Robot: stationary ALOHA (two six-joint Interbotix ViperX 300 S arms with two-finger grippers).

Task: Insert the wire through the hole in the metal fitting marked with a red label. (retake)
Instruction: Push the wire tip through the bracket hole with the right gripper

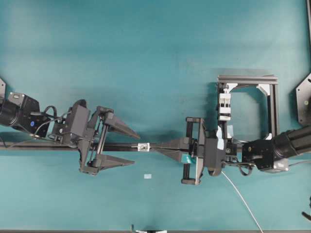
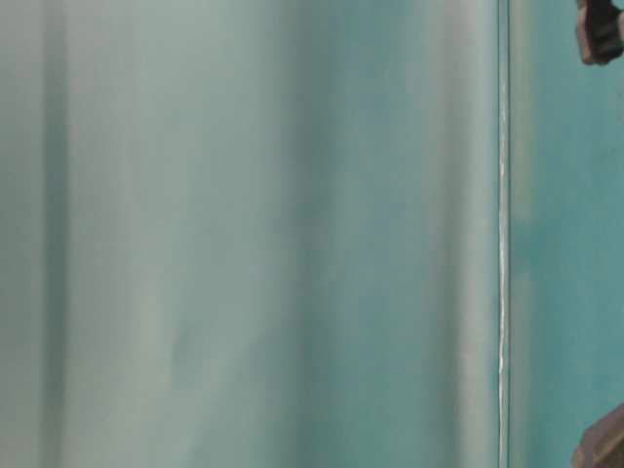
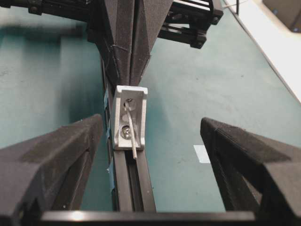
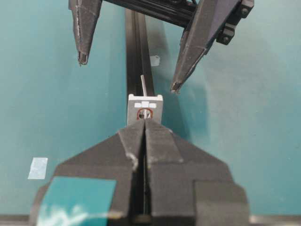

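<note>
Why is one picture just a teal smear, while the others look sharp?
Table-level view: blurred, washed-out teal, no detail. Left wrist view: metal fitting and wire sharp, near end effector fingers soft. Right wrist view: fitting crisp. Overhead view: even light, soft shadows under the arms.

Overhead view looked straight down on whole teal table (image 1: 146, 58), table-level view sat close to blurred surface, left wrist view faced the metal fitting (image 3: 128, 117) close up, right wrist view saw same fitting from opposite side
</note>
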